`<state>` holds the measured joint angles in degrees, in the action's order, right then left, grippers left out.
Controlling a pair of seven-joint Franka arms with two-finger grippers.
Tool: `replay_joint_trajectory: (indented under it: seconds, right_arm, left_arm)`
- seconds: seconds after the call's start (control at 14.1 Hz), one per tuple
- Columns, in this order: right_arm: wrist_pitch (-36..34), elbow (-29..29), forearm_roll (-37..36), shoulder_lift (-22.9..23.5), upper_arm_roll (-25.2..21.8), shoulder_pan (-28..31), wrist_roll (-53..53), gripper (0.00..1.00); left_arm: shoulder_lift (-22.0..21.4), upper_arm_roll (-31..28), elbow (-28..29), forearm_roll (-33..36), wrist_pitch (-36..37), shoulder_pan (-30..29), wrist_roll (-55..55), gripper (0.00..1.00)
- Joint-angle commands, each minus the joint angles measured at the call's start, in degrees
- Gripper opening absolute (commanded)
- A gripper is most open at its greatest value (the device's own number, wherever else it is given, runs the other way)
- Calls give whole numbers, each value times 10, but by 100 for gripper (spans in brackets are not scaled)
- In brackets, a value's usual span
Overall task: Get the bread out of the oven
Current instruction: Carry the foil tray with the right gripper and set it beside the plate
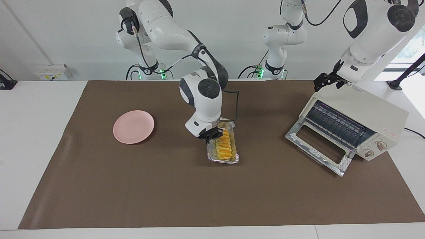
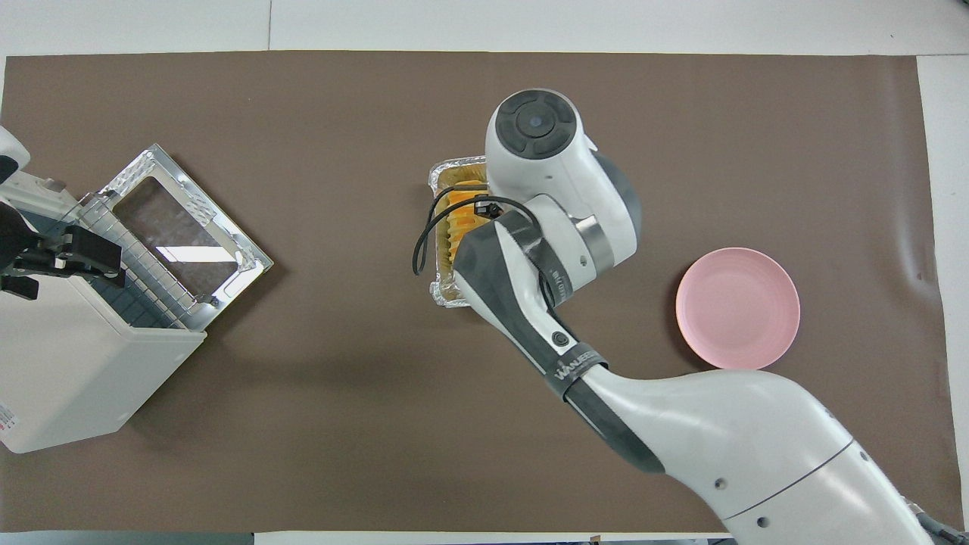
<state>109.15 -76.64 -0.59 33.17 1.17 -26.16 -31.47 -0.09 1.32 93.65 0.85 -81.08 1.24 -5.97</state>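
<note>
The bread (image 1: 225, 147) is a ridged golden-yellow loaf lying in a crinkled foil tray (image 1: 223, 161) held just above the brown mat at the middle of the table. It also shows in the overhead view (image 2: 458, 216), partly under the right arm. My right gripper (image 1: 212, 135) is low at the tray's long side toward the pink plate, at the loaf's edge. The cream-white oven (image 1: 372, 113) stands at the left arm's end, its glass door (image 1: 318, 146) dropped open and its wire rack bare. My left gripper (image 1: 319, 85) rests at the oven's top edge.
A round pink plate (image 1: 133, 126) lies on the mat toward the right arm's end. The oven's open door (image 2: 182, 227) juts out over the mat toward the tray. The brown mat (image 1: 166, 192) covers most of the table.
</note>
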Motion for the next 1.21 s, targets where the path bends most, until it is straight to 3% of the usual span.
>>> replay_joint_trajectory:
  seconds: [0.0,0.43,0.85,1.14]
  right_arm:
    - [-24,40,32,8,7,79,95,0]
    - [-12,40,32,33,6,223,315,0]
    - [40,40,28,67,3,271,405,0]
    - [65,38,29,68,2,275,409,0]
  left_arm:
    - [-16,2,17,-9,-10,-7,1,100]
    - [-16,3,17,-9,-10,-6,1,100]
    - [-16,3,17,-9,-10,-6,1,100]
    - [-16,3,17,-9,-10,-6,1,100]
